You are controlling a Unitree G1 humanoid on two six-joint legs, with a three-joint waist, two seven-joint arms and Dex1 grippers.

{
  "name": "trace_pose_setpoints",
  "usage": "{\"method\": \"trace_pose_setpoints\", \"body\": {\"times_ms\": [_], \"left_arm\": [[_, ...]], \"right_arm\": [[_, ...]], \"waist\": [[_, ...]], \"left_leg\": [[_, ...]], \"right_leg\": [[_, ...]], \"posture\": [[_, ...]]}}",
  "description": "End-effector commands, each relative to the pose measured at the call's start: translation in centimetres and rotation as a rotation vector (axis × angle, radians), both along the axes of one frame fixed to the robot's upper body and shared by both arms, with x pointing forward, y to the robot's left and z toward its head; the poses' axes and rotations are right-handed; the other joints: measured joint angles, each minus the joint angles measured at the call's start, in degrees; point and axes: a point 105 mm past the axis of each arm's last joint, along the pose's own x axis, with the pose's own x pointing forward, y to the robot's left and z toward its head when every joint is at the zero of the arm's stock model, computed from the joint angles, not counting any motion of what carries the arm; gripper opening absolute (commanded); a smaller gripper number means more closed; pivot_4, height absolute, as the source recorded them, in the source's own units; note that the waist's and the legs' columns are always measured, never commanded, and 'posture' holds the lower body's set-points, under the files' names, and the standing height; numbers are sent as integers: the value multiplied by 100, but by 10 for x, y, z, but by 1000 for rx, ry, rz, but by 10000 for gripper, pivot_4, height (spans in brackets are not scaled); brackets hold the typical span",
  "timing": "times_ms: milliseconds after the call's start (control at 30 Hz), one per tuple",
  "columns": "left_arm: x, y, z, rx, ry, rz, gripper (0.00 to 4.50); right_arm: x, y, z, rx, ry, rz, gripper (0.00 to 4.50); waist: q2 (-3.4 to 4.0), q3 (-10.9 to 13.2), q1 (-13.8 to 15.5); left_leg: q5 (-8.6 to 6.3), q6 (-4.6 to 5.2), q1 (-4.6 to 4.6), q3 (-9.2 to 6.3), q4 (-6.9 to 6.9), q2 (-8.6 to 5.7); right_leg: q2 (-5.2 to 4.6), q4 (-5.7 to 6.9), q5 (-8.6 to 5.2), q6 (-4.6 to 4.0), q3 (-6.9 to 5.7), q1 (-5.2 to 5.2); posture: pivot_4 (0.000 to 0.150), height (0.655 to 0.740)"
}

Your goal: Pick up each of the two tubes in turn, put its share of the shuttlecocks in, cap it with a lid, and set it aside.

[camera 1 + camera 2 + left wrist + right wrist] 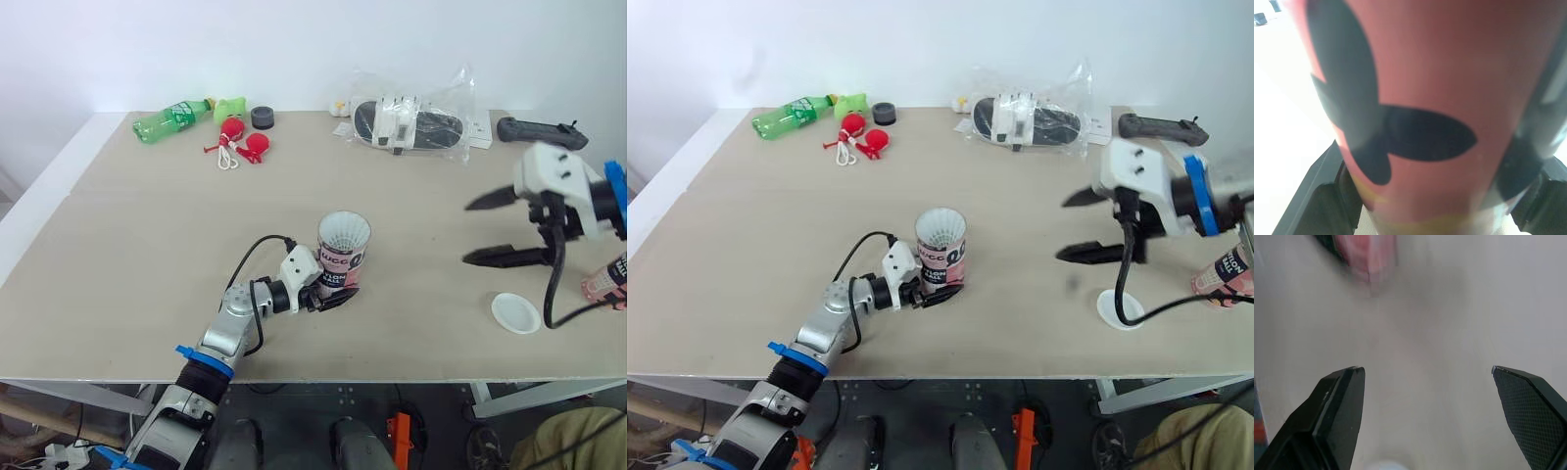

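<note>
My left gripper (338, 297) pinches the filled, uncapped tube (344, 257); my right gripper (470, 232) hangs spread near the lid (515, 312) by the desk (137, 294)'s front edge.

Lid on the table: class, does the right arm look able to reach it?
Probably yes: the lid lies uncovered, and the open, empty right end effector hovers close beside it.
</note>
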Motion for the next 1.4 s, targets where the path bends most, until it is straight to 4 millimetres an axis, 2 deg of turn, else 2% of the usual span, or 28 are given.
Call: {"method": "trace_pose_setpoints", "body": {"times_ms": [33, 67, 133, 167, 200, 233, 267, 300, 333, 467, 733, 833, 1067, 1200, 1267, 1400], "left_arm": [[6, 10, -8, 148, -24, 21, 32594], [9, 16, 0, 196, -48, 21, 32594], [13, 28, 15, 300, -97, 21, 32594], [14, 34, 21, 346, -104, 26, 32594], [14, 40, 26, 394, -109, 28, 32594], [15, 46, 33, 434, -104, 33, 32594], [15, 52, 40, 471, -99, 35, 32594], [14, 56, 44, 500, -92, 37, 32594], [12, 61, 46, 540, -82, 29, 32594], [8, 71, 46, 643, -46, 25, 32594], [9, 74, 53, 694, -51, 43, 32594], [9, 73, 55, 699, -61, 40, 32594], [7, 68, 53, 691, -61, 24, 32594], [7, 67, 52, 692, -60, 20, 32594], [7, 68, 50, 693, -57, 21, 32594], [6, 67, 50, 684, -52, 25, 32594]], "right_arm": [[-11, 26, 26, 81, -58, 104, 38252], [-10, 34, 30, 102, -86, 125, 32420], [-8, 48, 34, 115, -121, 161, 28189], [-7, 54, 33, 113, -131, 175, 23178], [-6, 59, 32, 113, -135, 188, 14464], [-4, 64, 30, 108, -141, 197, 13521], [-2, 69, 27, 100, -146, 206, 6744], [0, 73, 25, 91, -150, 212, 4922], [3, 78, 23, 84, -156, 221, 533], [10, 111, 8, 59, -164, 302, 533], [27, 137, -18, -29, -175, 351, 533], [38, 145, -38, -116, -166, 359, 533], [40, 174, -61, -147, -117, 444, 533], [39, 186, -59, -129, -117, 478, 533], [36, 188, -48, -104, -133, 488, 533], [27, 172, -16, -69, -178, 484, 533]], "waist": [[-10, 4, 12], [-10, 3, 13], [-19, 7, 8], [-21, 9, -37], [-21, 9, -52], [-19, 8, -57], [-22, 10, -61], [-20, 9, -57], [-22, 12, -72], [-20, 11, -98], [-23, 13, -65], [-24, 13, -66], [-24, 13, -62], [-25, 12, -74], [-25, 12, -76], [-25, 13, -67]], "left_leg": [[0, 0, -2, -7, 0, 1], [0, 0, -4, -7, 0, 1], [-1, -2, -7, -5, 0, 1], [-1, -2, -11, -6, 0, 1], [-1, -1, -12, -3, -4, 9], [-1, -1, -9, -4, -8, 11], [-1, -1, -4, -5, -18, 16], [-1, -1, -8, -7, -19, 22], [-1, -1, -7, -7, -20, 21], [-2, -1, -13, -8, -32, 27], [-4, -3, -25, -16, -35, 27], [-4, -2, -19, -19, -35, 31], [-3, -2, -19, -21, -32, 31], [-3, -2, -12, -22, -29, 32], [-3, -2, -6, -22, -29, 36], [-1, 0, -4, -26, -29, 39]], "right_leg": [[3, 0, -1, 1, -4, 2], [3, 0, -1, 1, -4, -1], [2, -2, -3, 3, -3, 0], [2, -1, -3, 4, -3, -2], [10, 0, 4, -3, -2, -15], [13, 2, 2, -6, -2, -15], [18, 4, -4, -13, -3, -14], [25, 3, -3, -15, -4, -18], [24, 4, -4, -15, -4, -17], [32, 7, -13, -25, -4, -29], [30, 7, -18, -35, -15, -38], [36, 11, -19, -37, -18, -35], [37, 17, -17, -40, -18, -33], [38, 17, -16, -41, -18, -27], [43, 21, -15, -42, -18, -24], [48, 30, -15, -44, -18, -25]], "posture": [[1500, 7400], [1500, 7400], [1500, 7400], [1500, 7400], [1500, 7400], [1500, 7400], [1500, 7400], [1500, 7400], [1500, 7400], [1500, 7400], [1500, 7400], [1500, 7400], [1500, 7400], [1500, 7400], [1500, 7400], [1500, 7400]]}}
